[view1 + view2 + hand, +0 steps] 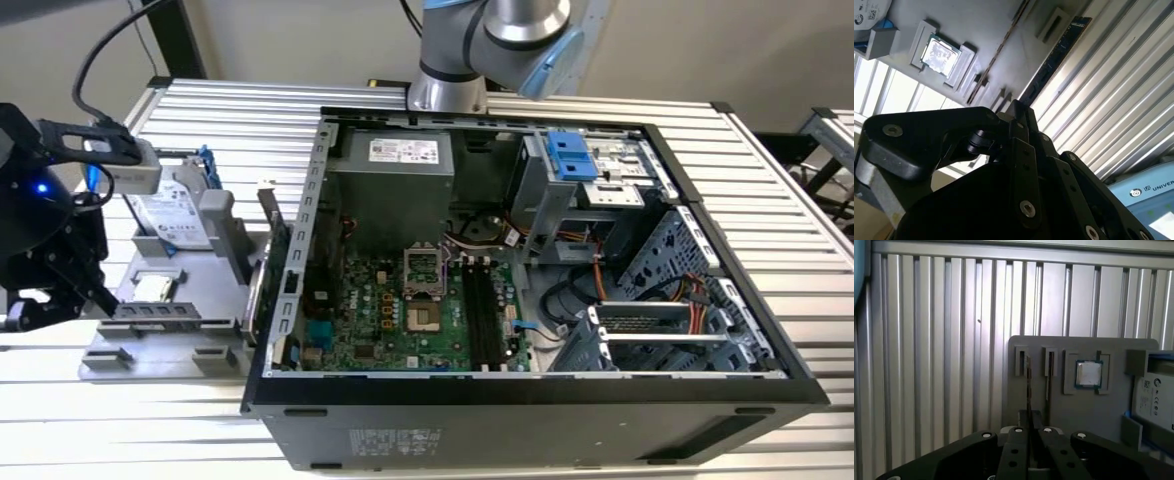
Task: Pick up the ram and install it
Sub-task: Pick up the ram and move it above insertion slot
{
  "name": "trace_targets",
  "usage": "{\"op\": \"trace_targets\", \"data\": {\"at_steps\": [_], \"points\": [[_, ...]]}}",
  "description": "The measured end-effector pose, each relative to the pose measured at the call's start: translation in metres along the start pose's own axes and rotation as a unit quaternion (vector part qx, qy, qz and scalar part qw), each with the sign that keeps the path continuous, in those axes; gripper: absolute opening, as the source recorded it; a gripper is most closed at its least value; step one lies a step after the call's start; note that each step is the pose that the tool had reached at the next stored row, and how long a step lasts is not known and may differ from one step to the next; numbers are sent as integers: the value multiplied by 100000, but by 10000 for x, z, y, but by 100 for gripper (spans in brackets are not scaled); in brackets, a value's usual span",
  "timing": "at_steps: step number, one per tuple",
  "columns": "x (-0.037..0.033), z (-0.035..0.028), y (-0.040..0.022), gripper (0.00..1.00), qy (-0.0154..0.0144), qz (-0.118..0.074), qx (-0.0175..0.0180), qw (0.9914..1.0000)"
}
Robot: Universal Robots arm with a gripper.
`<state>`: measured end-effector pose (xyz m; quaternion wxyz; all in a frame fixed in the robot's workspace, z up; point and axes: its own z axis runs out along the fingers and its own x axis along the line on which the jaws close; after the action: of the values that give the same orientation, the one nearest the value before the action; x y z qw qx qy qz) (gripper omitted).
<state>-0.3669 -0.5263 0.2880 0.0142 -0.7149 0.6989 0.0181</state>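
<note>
The ram [154, 310] is a long thin board with black chips, held on edge above the grey holder tray [134, 355] at the exterior view's left. My black gripper [104, 300] is at the ram's near end. In both wrist views the stick runs edge-on away from the fingertips: ram [1054, 55], ram [1028, 380]. The gripper [1018, 107], also gripper [1030, 416], has its fingers drawn close against the thin board, shut on it. The ram is lifted out of the tray.
The open computer case [287, 300] lies right of the tray, its motherboard memory slots [483, 320] exposed. On the tray sit a square silver processor [1089, 374] and a hard drive [174, 215] in a blue frame. Ribbed aluminium table [929, 340] surrounds it all.
</note>
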Motion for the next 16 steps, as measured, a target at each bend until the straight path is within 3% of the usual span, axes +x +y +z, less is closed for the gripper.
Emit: {"op": "trace_targets", "data": {"at_steps": [16], "points": [[-10, -228, 1, 0, -1, 31, 5, 100000]]}}
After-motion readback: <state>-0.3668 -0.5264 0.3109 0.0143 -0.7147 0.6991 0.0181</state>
